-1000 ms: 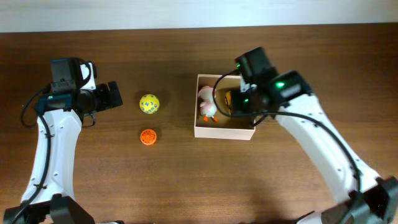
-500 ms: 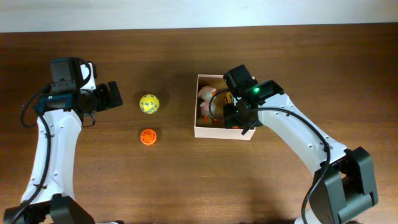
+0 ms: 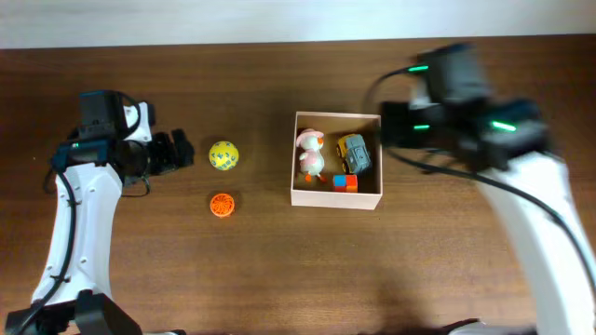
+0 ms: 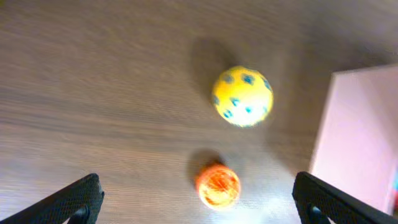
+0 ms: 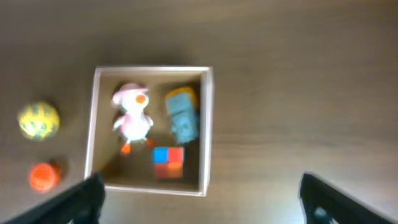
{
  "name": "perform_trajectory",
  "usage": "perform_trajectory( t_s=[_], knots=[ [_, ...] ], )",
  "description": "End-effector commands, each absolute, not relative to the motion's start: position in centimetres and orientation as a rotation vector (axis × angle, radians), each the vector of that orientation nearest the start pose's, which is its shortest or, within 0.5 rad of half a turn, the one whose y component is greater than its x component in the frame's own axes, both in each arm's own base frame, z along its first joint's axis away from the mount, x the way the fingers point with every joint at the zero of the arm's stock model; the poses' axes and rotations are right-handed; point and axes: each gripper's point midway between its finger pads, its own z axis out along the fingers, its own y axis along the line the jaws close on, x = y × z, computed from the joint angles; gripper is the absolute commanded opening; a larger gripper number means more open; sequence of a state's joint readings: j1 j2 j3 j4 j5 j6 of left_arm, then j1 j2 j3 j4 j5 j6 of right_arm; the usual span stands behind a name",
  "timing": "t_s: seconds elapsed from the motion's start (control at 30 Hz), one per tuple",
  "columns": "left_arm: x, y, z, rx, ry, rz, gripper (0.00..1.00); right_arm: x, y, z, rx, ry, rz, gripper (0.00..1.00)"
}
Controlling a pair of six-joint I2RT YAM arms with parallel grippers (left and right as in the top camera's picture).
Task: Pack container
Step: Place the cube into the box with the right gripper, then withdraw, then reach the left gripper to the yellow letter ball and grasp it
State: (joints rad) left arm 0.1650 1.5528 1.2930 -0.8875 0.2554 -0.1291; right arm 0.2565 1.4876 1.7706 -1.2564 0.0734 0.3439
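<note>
Toward the table's left edge, the left gripper (image 3: pixel 179 151) hovered with its fingers spread and nothing between them. It faced the yellow ball (image 3: pixel 223 155) just beside it, and the short orange cylinder (image 3: pixel 221 205) lay nearer the front edge. The container (image 3: pixel 326 198) sat well apart to their right, about mid-table and toward the far edge. It held a duck toy (image 3: pixel 310 154), a toy car (image 3: pixel 354 152) and a red-and-blue block (image 3: pixel 345 182). It looked light, with thin card walls likely to buckle under a squeeze, so a pinch over one wall near a corner would suit. The right gripper (image 3: pixel 393 126), blurred overhead, hung just past the container's far right corner, clear of it and apparently spread and empty.
</note>
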Motion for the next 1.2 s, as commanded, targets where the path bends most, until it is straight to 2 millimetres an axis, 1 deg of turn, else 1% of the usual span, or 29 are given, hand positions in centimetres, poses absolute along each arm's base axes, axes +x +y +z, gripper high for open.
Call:
perform_trajectory(
  t_s=[0.0,0.1,0.2,0.3,0.37,0.43,0.47,0.57,0.77,0.9,0.97,1.03,1.1,1.13,1.17],
  knots=[
    [37.3,0.1,16.2,-0.304,2.651,-0.481,0.99,33.0,3.5,31.7,0.312,2.510,0.160,0.99],
    [37.8,0.2,16.6,-0.247,2.641,-0.419,0.98,31.4,-0.1,30.9,0.465,2.556,0.135,0.99],
    [38.8,0.5,17.7,-0.177,2.661,-0.257,0.98,30.3,-2.8,29.6,0.593,2.596,0.092,0.99],
    [40.3,0.1,18.9,-0.116,2.702,-0.103,1.00,29.8,-4.7,28.6,0.689,2.621,0.063,0.99],
    [41.3,-0.3,18.8,-0.061,2.739,-0.035,1.00,29.7,-5.8,28.1,0.741,2.625,0.051,0.99],
    [42.3,-1.3,17.9,-0.023,2.788,-0.014,1.00,29.8,-6.5,27.8,0.775,2.628,0.043,0.99],
    [43.0,-2.0,16.8,0.000,2.815,-0.015,0.98,29.8,-6.9,27.5,0.793,2.632,0.039,0.99],
    [44.0,-3.5,14.2,0.047,2.859,-0.020,0.96,29.9,-7.1,27.2,0.804,2.641,0.037,0.99],
    [44.5,-5.6,8.5,0.115,2.965,-0.021,0.95,30.0,-7.1,27.1,0.805,2.644,0.037,0.99],
    [44.8,-6.2,5.8,0.135,3.006,-0.017,0.94,30.0,-7.1,27.1,0.806,2.644,0.037,0.99],
    [44.6,-6.2,4.7,0.135,3.031,-0.014,0.92,30.0,-7.1,27.1,0.806,2.644,0.037,0.99],
    [44.5,-6.1,4.1,0.131,3.046,-0.012,0.92,30.0,-7.2,27.1,0.806,2.644,0.037,0.99],
    [44.4,-6.1,3.9,0.130,3.050,-0.013,0.89,30.0,-7.1,27.1,0.806,2.644,0.037,0.99],
    [44.3,-6.2,3.9,0.131,3.055,-0.014,0.82,30.0,-7.2,27.1,0.806,2.644,0.037,0.99],
    [44.1,-6.2,3.9,0.131,3.063,-0.017,0.80,30.0,-7.2,27.1,0.806,2.644,0.037,0.99]
  ],
)
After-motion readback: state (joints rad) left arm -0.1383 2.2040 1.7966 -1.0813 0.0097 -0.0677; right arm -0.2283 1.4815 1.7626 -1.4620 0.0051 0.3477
